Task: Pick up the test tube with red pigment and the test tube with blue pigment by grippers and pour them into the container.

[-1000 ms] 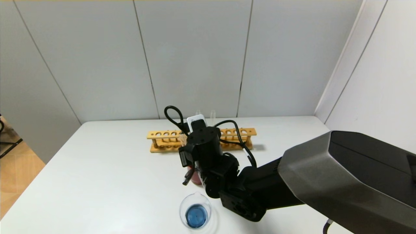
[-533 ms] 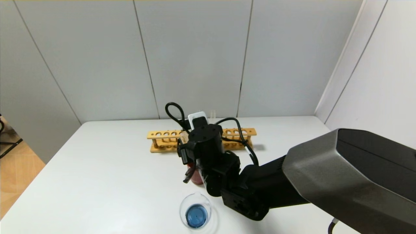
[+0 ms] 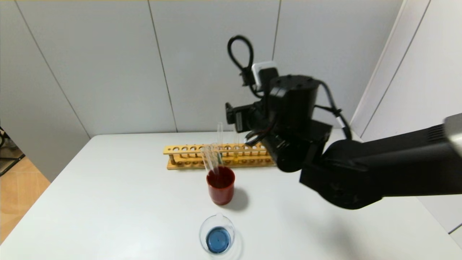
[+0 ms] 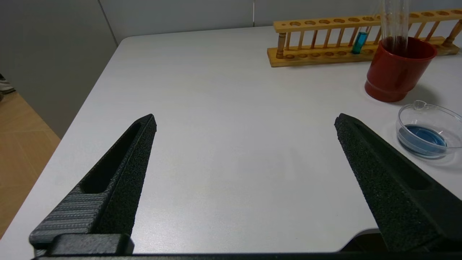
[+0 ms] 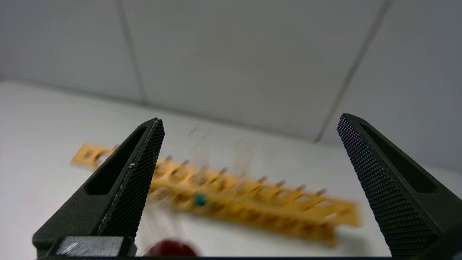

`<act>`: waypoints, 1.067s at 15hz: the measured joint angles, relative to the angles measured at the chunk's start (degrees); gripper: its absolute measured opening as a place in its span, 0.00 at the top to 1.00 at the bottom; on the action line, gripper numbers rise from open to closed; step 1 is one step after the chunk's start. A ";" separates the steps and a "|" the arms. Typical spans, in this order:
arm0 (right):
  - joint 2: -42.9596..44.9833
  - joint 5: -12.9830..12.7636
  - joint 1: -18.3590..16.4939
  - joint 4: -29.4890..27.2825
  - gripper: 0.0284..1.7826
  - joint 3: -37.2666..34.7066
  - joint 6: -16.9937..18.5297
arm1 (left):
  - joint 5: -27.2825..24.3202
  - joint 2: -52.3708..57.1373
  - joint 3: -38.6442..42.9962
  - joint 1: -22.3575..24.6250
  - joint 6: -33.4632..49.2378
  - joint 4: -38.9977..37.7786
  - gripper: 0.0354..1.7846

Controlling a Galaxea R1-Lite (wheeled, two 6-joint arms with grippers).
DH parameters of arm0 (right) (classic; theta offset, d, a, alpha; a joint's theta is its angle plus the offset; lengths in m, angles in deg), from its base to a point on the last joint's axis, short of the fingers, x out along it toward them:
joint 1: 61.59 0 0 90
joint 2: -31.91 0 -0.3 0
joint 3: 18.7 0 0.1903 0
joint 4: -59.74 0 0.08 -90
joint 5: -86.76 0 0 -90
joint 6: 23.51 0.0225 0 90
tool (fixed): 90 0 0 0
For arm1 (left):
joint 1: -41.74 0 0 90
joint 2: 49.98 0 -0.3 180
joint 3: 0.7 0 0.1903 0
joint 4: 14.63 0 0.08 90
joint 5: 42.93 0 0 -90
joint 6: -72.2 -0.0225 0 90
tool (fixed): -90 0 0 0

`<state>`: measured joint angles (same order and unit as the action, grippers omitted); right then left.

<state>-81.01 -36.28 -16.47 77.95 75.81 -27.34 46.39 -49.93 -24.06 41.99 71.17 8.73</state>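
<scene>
The container (image 3: 217, 238) is a low glass beaker holding blue liquid near the table's front edge; it also shows in the left wrist view (image 4: 429, 130). Clear glass tubes (image 3: 213, 159) lean in a dark-red cup (image 3: 221, 185). Their bottoms are hidden inside it, so the red and blue pigment tubes cannot be told apart. My right gripper (image 5: 249, 122) is open and empty, raised high above the rack's right part. Its arm (image 3: 325, 169) shows in the head view. My left gripper (image 4: 245, 121) is open and empty, well above the table's front left.
A wooden rack (image 3: 180, 156) stands behind the cup. It holds a tube with a teal-green bottom (image 4: 359, 42) and a yellow-bottomed tube (image 3: 236, 156). White walls stand close behind and to the right of the table.
My right arm has risen fast up and to the right from just over the red cup. The cup and the tubes in it are now uncovered.
</scene>
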 joint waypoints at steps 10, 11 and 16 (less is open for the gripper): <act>46.42 0.41 -26.79 -17.01 0.02 -11.82 -16.59 | 0.00 0.00 0.00 0.00 0.02 0.02 0.02; 51.93 0.44 -27.78 -21.69 0.02 -12.52 -16.75 | -0.02 0.00 0.00 0.00 0.07 0.00 0.02; 76.87 0.04 -33.57 -50.81 0.02 -12.78 -17.12 | -0.02 0.00 0.00 0.00 0.02 0.02 0.02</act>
<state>-4.13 -36.25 -50.04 27.14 63.03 -44.45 46.36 -49.93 -24.06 41.99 71.19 8.76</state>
